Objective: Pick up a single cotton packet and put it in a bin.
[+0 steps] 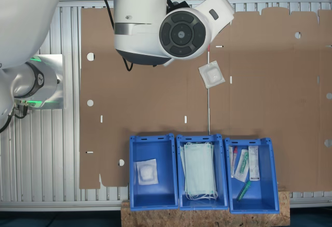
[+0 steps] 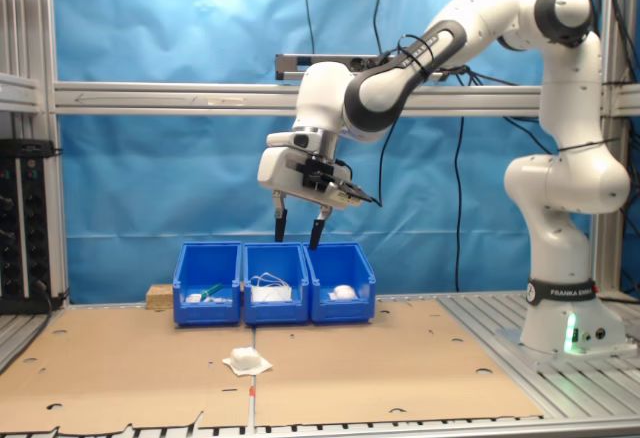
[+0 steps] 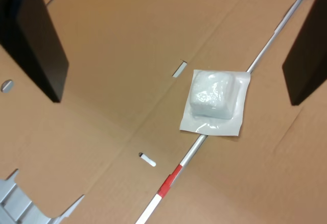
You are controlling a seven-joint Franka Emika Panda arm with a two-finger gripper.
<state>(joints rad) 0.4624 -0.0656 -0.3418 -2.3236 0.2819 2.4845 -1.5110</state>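
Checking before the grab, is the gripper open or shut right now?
Open: the gripper fingers stand apart, empty, high above the cotton packet on the cardboard.

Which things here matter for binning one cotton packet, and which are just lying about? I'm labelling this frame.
For the job:
- cotton packet on the cardboard
- gripper, open above it
- bin already holding a cotton packet

Lying about:
- bin of face masks
- bin of narrow packets
- red-and-white rod under the packet

Bare cardboard (image 3: 127,55) around cotton packet (image 3: 215,101)
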